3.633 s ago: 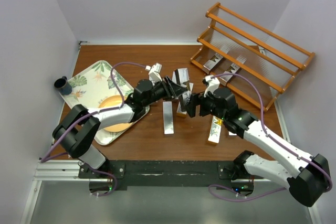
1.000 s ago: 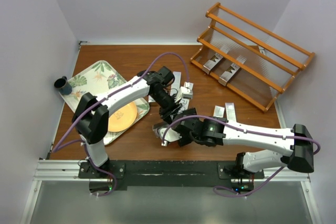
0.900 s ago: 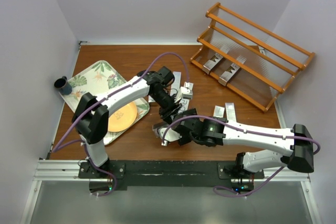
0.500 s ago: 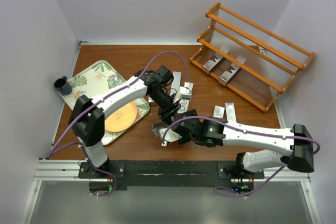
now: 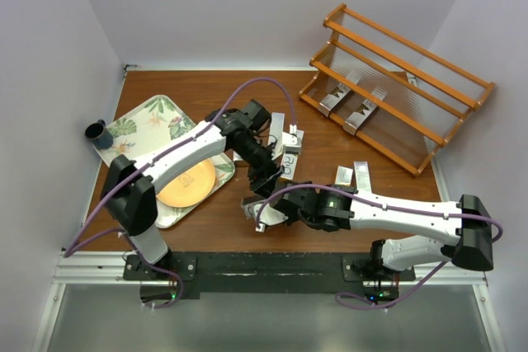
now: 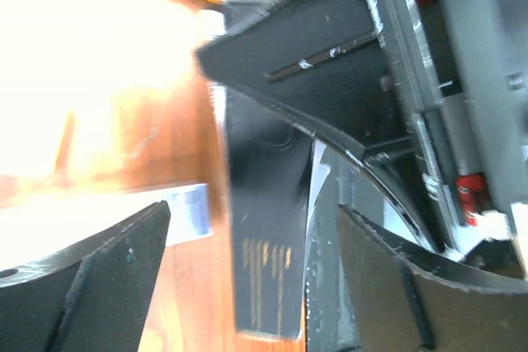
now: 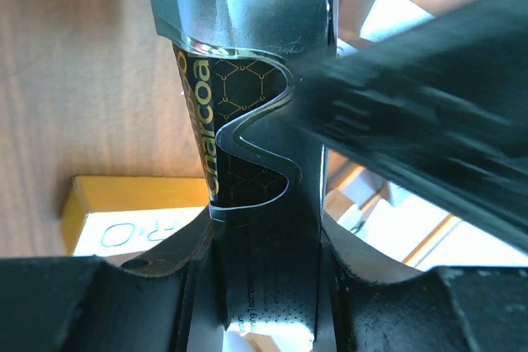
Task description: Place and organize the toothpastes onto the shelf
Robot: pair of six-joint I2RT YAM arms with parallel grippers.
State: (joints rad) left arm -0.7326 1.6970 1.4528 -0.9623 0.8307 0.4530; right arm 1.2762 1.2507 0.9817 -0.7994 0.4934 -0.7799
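A dark and silver toothpaste carton [image 7: 247, 121] stands between the pads of my right gripper [image 7: 262, 286], which is shut on it near the table's front [image 5: 268, 210]. My left gripper [image 6: 252, 286] hangs just behind it [image 5: 266, 177]. It is open, its fingers [image 6: 91, 278] standing apart on either side of the same carton [image 6: 264, 269]. Two toothpastes [image 5: 332, 100] lean on the lowest tier of the orange-brown shelf [image 5: 412, 72]. More cartons lie on the table: two near the middle [image 5: 289, 139] and two to the right [image 5: 360, 176]. A yellow-ended one [image 7: 124, 216] lies under the held carton.
A leaf-patterned tray [image 5: 140, 121] with an orange plate [image 5: 186, 187] on it lies at the left. A dark cup [image 5: 99, 133] sits at the tray's left edge. Walls close in on both sides. The two arms cross close together at the table's front middle.
My left gripper has opened and let go of the carton. My right gripper has shut on that same carton. Both arms have moved and turned their grippers.
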